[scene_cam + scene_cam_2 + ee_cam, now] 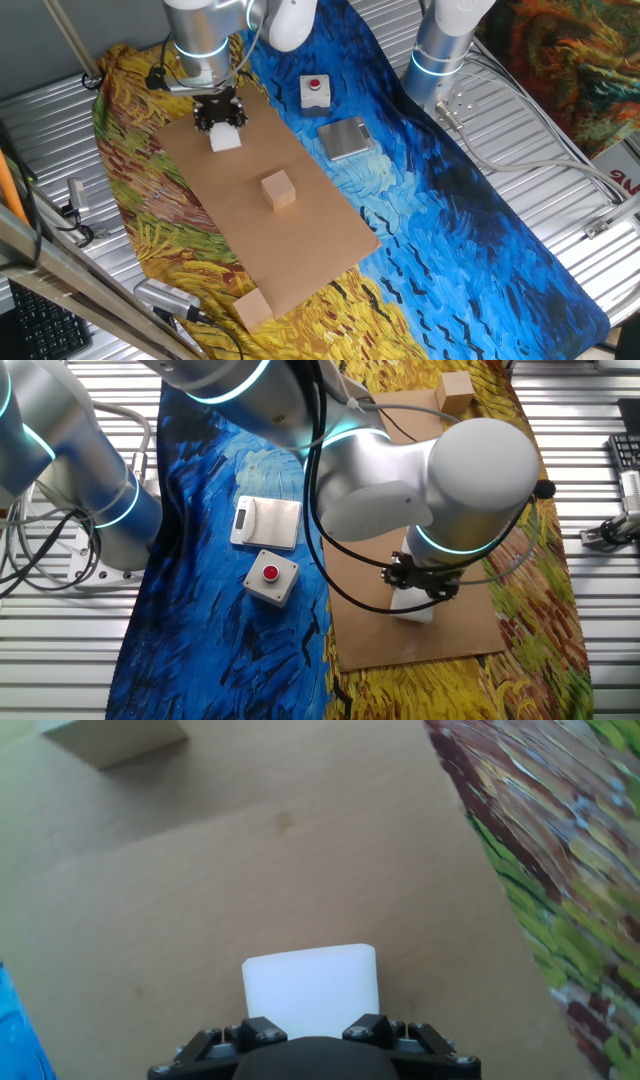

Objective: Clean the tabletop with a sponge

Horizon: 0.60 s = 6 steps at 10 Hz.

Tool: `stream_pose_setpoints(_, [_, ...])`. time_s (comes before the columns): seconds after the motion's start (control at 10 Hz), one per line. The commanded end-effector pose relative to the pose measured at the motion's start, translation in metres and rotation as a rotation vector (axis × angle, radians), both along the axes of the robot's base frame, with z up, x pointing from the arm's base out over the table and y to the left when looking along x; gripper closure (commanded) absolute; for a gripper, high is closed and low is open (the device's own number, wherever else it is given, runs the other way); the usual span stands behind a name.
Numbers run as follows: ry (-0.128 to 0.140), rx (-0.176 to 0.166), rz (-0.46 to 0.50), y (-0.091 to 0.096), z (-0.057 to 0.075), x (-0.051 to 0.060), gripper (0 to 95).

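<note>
The hand view shows most of the sponge (310,988), low centre on the tabletop (250,880), directly below the gripper (312,1038), whose grip I cannot tell.

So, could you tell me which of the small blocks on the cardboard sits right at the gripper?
The white sponge, directly under the gripper at one end of the tabletop. The tan cube stands apart mid-board, and the other tan block lies at the opposite end.

fingers (310,1038) visible beside sponge (310,988), grip unclear
</note>
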<state>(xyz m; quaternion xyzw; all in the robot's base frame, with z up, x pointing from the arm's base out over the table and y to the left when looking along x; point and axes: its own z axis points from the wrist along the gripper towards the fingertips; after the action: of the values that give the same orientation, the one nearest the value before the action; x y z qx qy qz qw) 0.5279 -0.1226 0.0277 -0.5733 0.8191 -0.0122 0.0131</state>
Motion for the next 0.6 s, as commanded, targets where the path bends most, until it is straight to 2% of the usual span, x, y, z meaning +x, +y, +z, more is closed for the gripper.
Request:
stream_pose_setpoints(0.1, [-0.001,0.006,-0.096,-0.0003,0.0004,0.0,38.0])
stream_pose_setpoints(0.6, [-0.002,0.016,-0.26,-0.0005,0.001,0.0001,38.0])
